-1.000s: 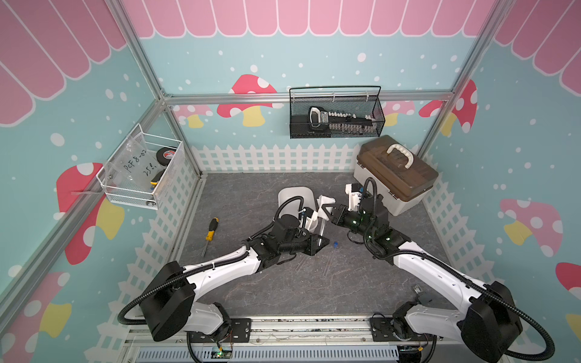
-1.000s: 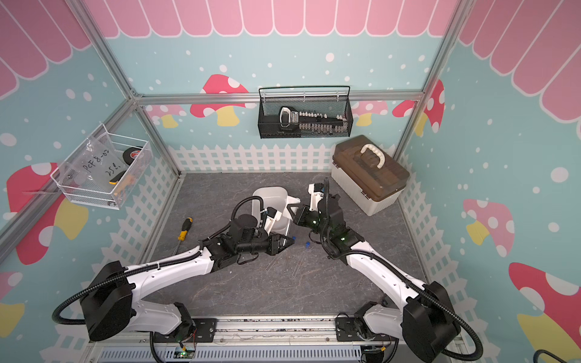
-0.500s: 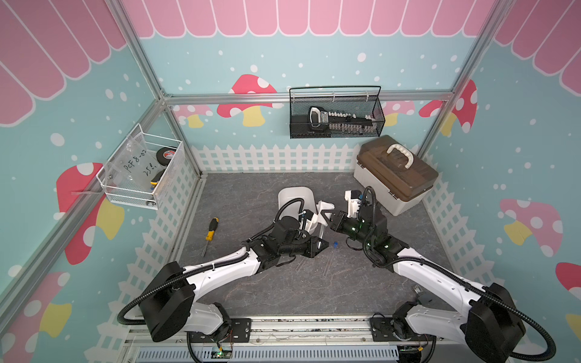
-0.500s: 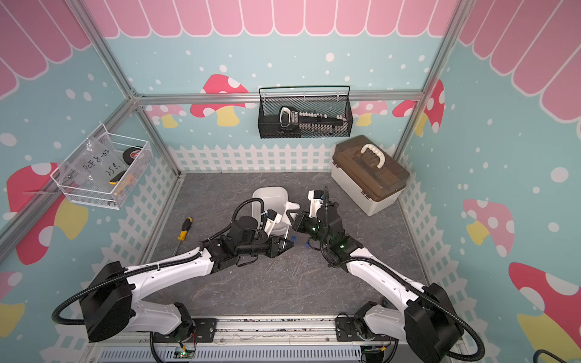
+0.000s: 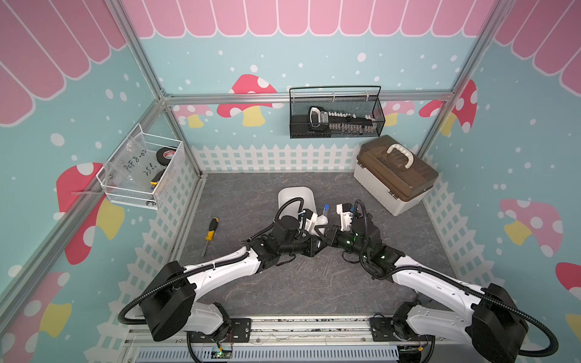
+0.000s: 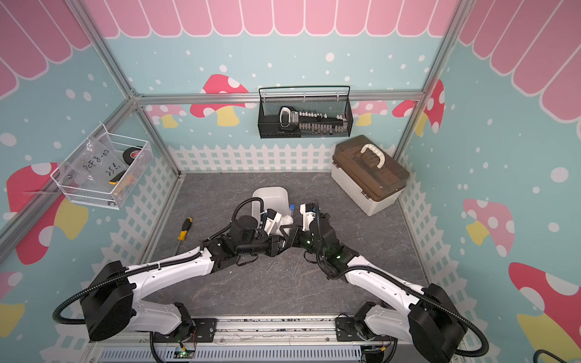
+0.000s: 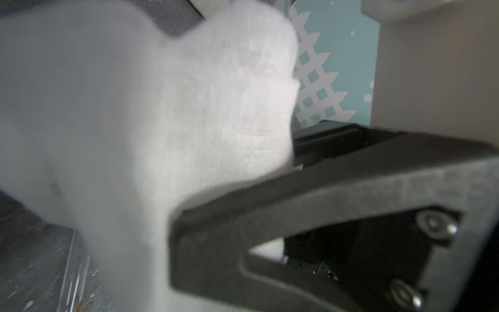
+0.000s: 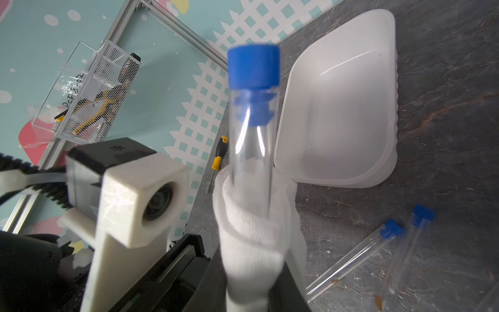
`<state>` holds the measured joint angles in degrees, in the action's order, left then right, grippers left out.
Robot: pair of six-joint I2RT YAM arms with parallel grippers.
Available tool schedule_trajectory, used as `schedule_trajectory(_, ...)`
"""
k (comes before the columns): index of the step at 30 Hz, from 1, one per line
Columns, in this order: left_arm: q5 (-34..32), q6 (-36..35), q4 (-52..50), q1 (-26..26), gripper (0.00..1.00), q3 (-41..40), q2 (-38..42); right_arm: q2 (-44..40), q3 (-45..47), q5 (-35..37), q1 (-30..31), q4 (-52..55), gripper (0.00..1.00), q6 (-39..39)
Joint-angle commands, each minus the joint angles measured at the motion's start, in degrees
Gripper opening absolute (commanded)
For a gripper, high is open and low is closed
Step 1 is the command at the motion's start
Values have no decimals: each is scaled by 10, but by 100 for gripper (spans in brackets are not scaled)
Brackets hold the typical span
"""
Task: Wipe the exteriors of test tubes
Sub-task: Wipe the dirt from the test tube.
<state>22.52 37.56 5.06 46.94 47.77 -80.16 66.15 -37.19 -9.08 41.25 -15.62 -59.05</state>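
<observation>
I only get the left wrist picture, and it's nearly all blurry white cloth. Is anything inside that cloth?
Observer: Yes. The right wrist view shows the cloth bunched around a clear test tube, with a blue cap on the end that sticks out.
Operator: Is that the only tube?
Observer: No. At least two more capped tubes lie on the grey table.
Operator: Anything else lying around?
Observer: A yellow-and-black screwdriver lies on the table, on the left arm's side.
</observation>
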Motion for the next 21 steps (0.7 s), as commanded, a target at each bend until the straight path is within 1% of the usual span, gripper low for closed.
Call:
schedule_trajectory(1, 1, 9, 18, -2, 10, 8, -3, -12, -5, 30, -4, 15, 20, 14)
schedule_trajectory(5, 4, 9, 10, -2, 9, -5, 7, 1, -35, 17, -33, 16, 20, 33)
schedule_trajectory(9, 3, 3, -3, -3, 10, -13, 15, 29, -76, -16, -63, 22, 20, 54)
schedule_trajectory(14, -2, 1, -5, -3, 10, -10, 23, 51, -104, -40, -77, 28, 20, 63)
schedule_trajectory(17, -5, 2, -1, -3, 10, -8, 25, 53, -104, -51, -78, 43, 20, 62)
schedule_trajectory(21, -6, -1, -1, -3, 10, -1, 23, 29, -72, -56, -69, 43, 20, 45)
